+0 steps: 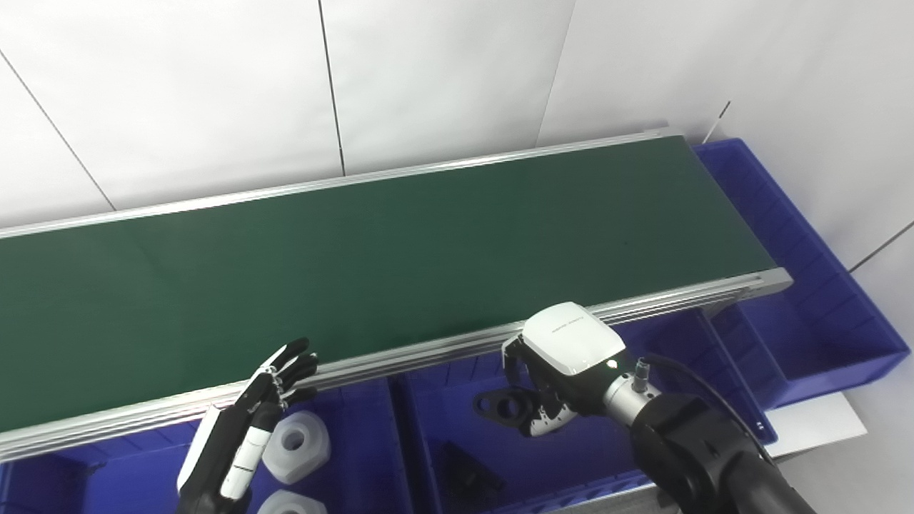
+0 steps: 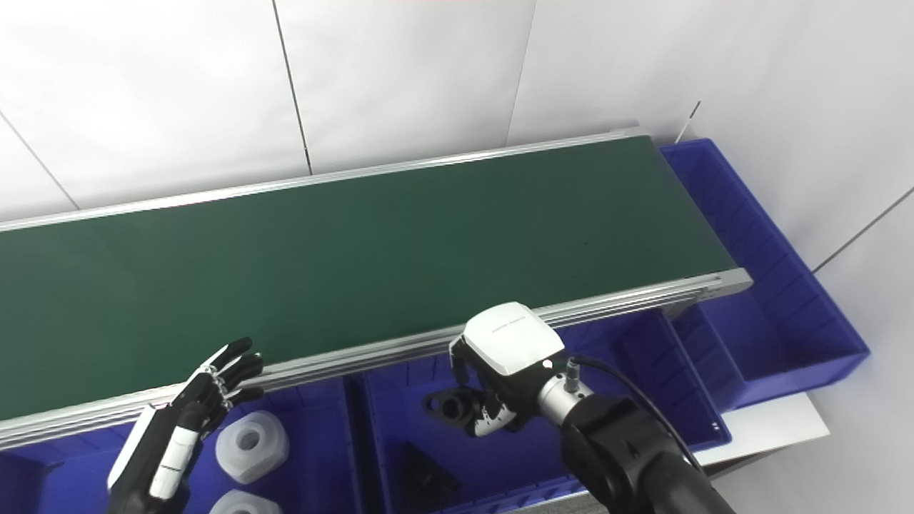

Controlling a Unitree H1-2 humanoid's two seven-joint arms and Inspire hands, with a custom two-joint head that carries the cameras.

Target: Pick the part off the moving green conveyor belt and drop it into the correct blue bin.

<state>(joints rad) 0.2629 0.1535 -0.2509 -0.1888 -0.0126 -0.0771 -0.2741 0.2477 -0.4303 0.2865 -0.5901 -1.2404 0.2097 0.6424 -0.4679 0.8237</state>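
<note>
A: Right hand [image 1: 564, 371] over the middle bin [image 1: 443, 457], near the belt [image 1: 400, 243], fingers curled round the black part [image 1: 503, 405].

B: Left hand [image 2: 178, 421] is spread, holding nothing, above the white nuts [image 2: 251, 442].

The only lettering in view is a short line of small grey print on the white back shell of the right hand [image 1: 568, 343], which sits at about 5 o'clock in the picture, and it is too small and blurred to read. No legible text, number, brand or sign shows on the green conveyor belt [image 1: 371, 250], on the blue bins [image 1: 807, 285] along its near edge and at its 3 o'clock end, or on the white wall panels [image 1: 443, 71] behind.
</note>
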